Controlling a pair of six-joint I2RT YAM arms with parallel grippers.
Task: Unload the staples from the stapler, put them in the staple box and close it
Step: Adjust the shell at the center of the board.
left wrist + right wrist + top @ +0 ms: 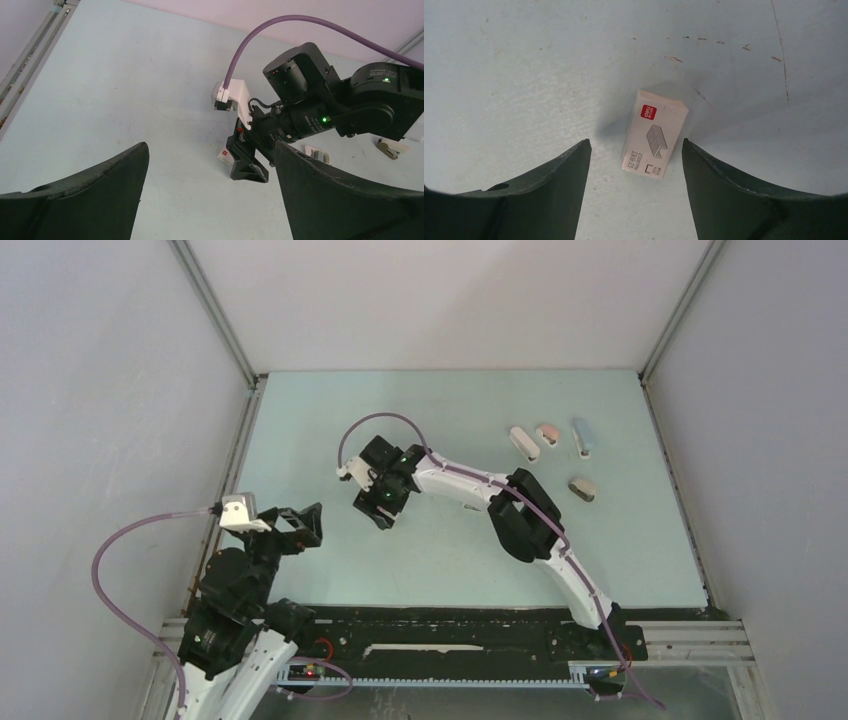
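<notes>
The right gripper (635, 145) points down at the pale blue-green table (450, 560). Its jaws stand apart and hold nothing. A small white cardboard staple box with a red logo (655, 135) lies flat between the two dark fingers (554, 190), clear of both.

Tiny brown scuffs (674, 59) lie scattered on the table just beyond the box.

The left gripper (210, 147) hangs near the left edge, jaws fully wide and empty.

Four small staplers rest at the far right, well apart from both grippers: white (525, 443), pink (547, 432), blue (583, 437) and brown (582, 489).
</notes>
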